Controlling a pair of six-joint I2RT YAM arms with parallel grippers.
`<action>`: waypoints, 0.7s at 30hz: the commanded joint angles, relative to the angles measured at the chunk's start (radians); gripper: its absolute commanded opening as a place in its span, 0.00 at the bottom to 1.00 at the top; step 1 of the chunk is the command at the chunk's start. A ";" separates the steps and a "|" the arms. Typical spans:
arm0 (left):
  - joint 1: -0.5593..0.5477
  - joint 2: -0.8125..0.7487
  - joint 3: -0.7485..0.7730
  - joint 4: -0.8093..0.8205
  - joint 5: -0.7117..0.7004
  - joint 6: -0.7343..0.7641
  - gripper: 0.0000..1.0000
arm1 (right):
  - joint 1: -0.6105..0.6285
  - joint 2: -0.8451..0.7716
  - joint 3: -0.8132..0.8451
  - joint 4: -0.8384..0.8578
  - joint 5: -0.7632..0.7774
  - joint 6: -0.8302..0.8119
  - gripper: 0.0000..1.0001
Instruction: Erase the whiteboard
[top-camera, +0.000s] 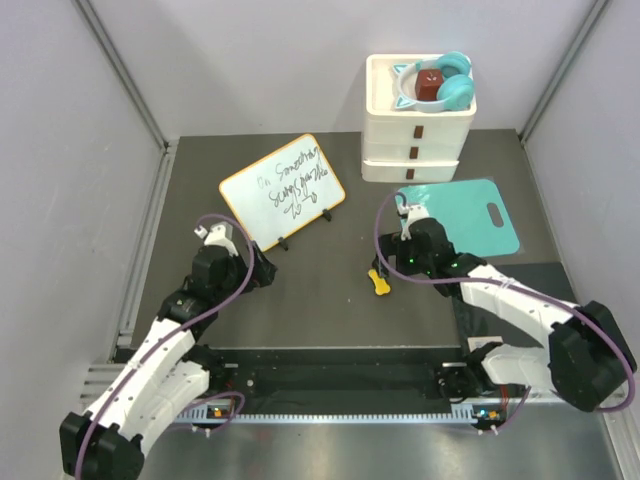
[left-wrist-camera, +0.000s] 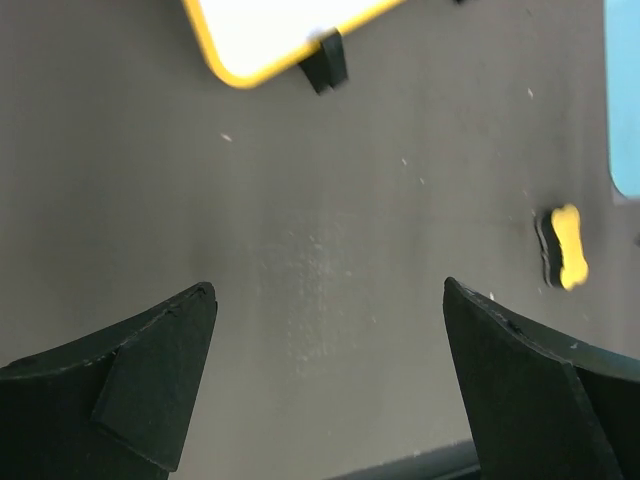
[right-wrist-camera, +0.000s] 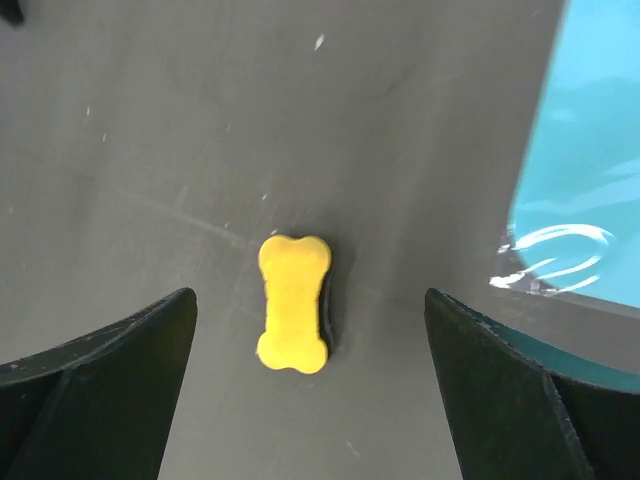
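Two open, empty sets of jaws: right gripper (right-wrist-camera: 309, 298) centred over yellow eraser (top-camera: 379, 283) for pickup; left gripper (left-wrist-camera: 330, 292) idles below unwiped whiteboard (top-camera: 282, 190), upper left.

Pale grey walls (top-camera: 280, 60) with aluminium corner posts (top-camera: 120, 70) enclose a dark grey tabletop (top-camera: 320, 310) under even light

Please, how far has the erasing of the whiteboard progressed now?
Done: nothing; the whiteboard carries black handwriting. In hand: the right fingers hang open over the yellow eraser, not gripping it. The left fingers are open and empty. Left: grasp the eraser, wipe the board.
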 joint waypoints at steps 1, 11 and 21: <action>-0.001 -0.061 -0.029 0.078 0.126 -0.011 0.99 | 0.067 0.067 0.056 0.001 -0.011 -0.007 0.90; -0.001 -0.004 -0.037 0.071 0.106 -0.017 0.99 | 0.101 0.242 0.073 0.024 -0.013 0.014 0.63; 0.001 0.056 -0.029 0.084 0.060 -0.019 0.99 | 0.145 0.356 0.145 -0.034 0.078 0.034 0.31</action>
